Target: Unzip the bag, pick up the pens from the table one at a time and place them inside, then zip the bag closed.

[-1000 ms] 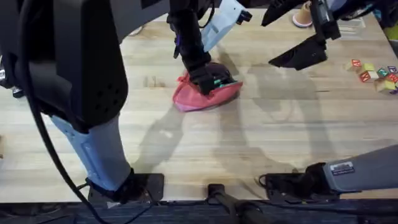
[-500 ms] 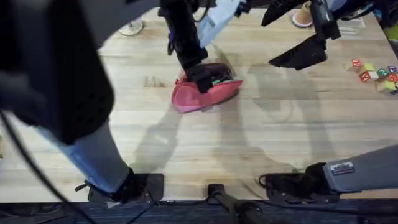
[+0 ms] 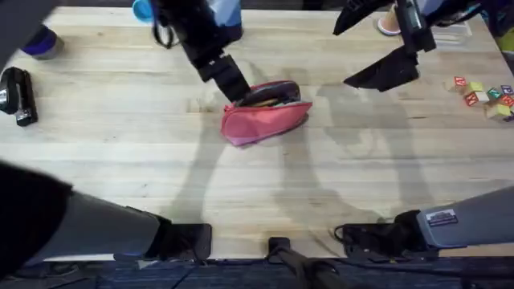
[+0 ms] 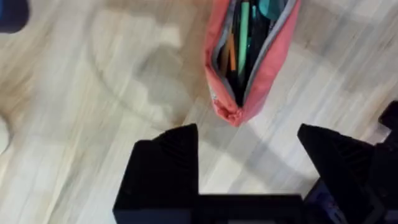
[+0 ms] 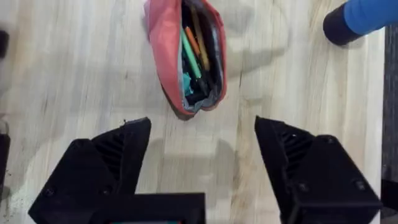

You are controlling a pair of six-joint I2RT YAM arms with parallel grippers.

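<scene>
The coral-pink bag (image 3: pixel 265 120) lies on the table (image 3: pixel 321 185) near the middle, its zipper open and mouth gaping. Inside lie the pens, a green one (image 4: pixel 244 31) beside an orange one (image 4: pixel 230 53); the right wrist view also shows the green pen (image 5: pixel 189 53) and the orange pen (image 5: pixel 198 34) in the bag (image 5: pixel 163 43). My left gripper (image 3: pixel 233 84) hovers just off the bag's back left end, open and holding nothing (image 4: pixel 249 149). To the right of the bag my right gripper (image 3: pixel 345 56) hangs raised, open and holding nothing (image 5: pixel 202 149).
A black stapler-like object (image 3: pixel 18 95) lies at the left edge. A blue cup (image 3: pixel 143 10) and a dark blue object (image 3: pixel 40 40) stand at the back left. Coloured blocks (image 3: pixel 486 92) sit at the right edge. A blue cylinder (image 5: pixel 360 18) stands beyond the bag.
My left gripper has pulled out of the bag's mouth and moved back and to the left, uncovering the open bag. The right arm has hardly moved.
</scene>
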